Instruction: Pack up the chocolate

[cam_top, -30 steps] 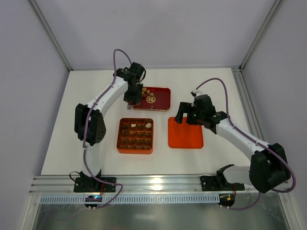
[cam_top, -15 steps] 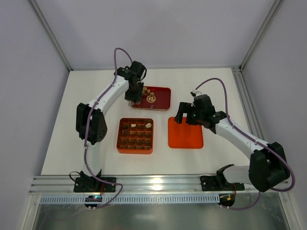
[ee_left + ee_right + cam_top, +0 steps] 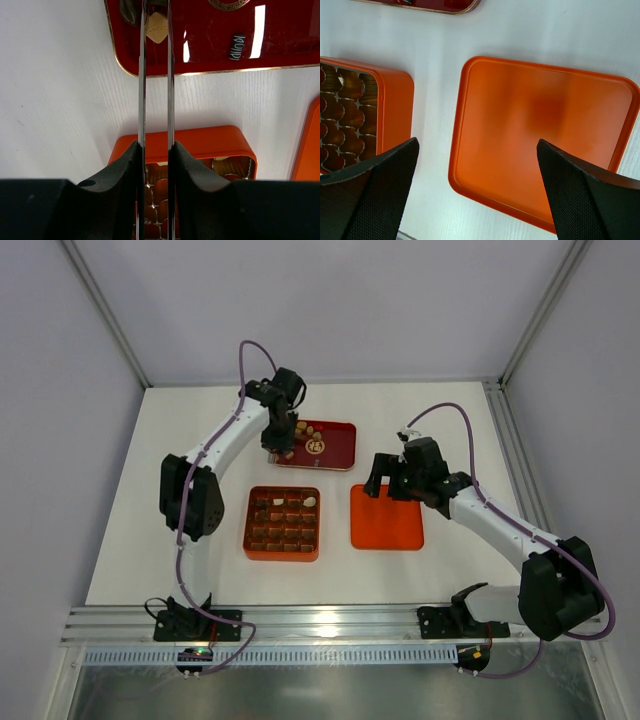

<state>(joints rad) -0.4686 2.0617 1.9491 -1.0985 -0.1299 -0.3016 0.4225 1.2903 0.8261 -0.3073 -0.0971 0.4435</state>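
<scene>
Glossy red rectangular tray point(image 3: 340, 452) of small brown chocolates point(image 3: 301, 430), left gripper point(image 3: 156, 10) blades nearly together around a tan diamond chocolate point(image 3: 156, 27), honestly can't tell if it's gripped, right gripper point(image 3: 477, 144) spread wide over flat orange square lid point(image 3: 545, 130)

The light was bright and even, and it came from above. In the overhead view the white table point(image 3: 440, 420) looked almost washed out, and the shadows under the arms were short and soft. In the left wrist view the red tray point(image 3: 295, 42) carried sharp white glare stripes (long and upright), while the near black fingers point(image 3: 115, 170) were blurred. The orange lid point(image 3: 545, 135) showed only a dull sheen.
</scene>
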